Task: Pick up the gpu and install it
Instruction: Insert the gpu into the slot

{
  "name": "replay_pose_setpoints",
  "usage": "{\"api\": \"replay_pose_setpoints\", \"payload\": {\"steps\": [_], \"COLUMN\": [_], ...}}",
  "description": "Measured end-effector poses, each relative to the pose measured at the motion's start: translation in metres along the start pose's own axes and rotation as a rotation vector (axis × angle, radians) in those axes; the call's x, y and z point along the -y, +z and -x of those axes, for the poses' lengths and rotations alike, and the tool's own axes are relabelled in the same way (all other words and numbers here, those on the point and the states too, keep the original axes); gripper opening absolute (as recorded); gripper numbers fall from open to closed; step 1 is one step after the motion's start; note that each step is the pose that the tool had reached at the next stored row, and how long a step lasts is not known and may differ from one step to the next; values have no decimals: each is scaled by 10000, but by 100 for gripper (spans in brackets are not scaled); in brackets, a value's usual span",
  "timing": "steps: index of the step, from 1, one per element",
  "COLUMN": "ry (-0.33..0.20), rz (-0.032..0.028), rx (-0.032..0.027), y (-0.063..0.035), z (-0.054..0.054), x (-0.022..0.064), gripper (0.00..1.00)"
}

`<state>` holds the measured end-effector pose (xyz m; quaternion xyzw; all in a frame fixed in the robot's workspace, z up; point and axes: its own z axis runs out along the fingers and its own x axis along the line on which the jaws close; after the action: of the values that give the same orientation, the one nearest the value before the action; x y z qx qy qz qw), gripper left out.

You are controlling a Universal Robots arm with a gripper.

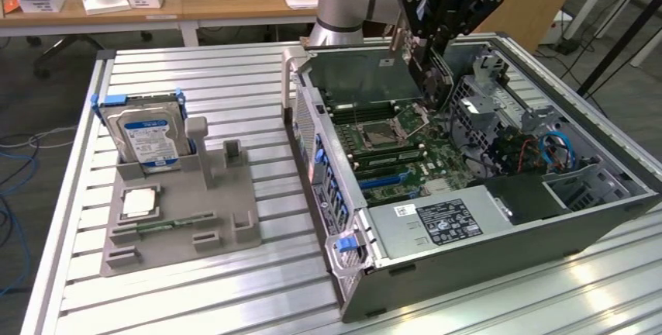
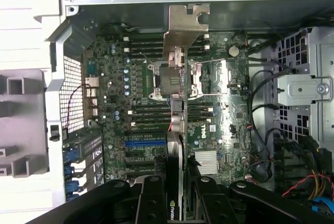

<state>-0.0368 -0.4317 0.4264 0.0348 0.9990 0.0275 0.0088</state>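
The gpu (image 2: 176, 130) is a thin black card seen edge-on in the wrist view, with its silver bracket (image 2: 185, 28) at the far end. My gripper (image 2: 176, 203) is shut on it, one black finger (image 2: 151, 200) on each side. In the exterior view the gripper (image 1: 427, 36) hangs over the far end of the open computer case (image 1: 497, 238), and the gpu (image 1: 422, 75) points down into it, above the motherboard (image 1: 398, 153). The card is held over the board near the CPU socket (image 2: 159, 80), apart from the blue slot (image 2: 143, 143).
On the exterior view's left, a grey holder (image 1: 181, 211) carries a blue-labelled hard drive (image 1: 148, 137), a green memory stick (image 1: 170, 225) and a small square chip (image 1: 138, 202). Inside the case are a power supply (image 1: 439, 222), a metal drive cage (image 2: 308, 88) and loose cables (image 2: 261, 130).
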Motion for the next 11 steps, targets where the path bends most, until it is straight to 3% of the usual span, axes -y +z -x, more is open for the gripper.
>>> {"api": "replay_pose_setpoints", "payload": {"steps": [11], "ry": [-121], "rz": [2], "rx": [-6], "y": [0], "z": [0], "x": [0], "gripper": [26]}}
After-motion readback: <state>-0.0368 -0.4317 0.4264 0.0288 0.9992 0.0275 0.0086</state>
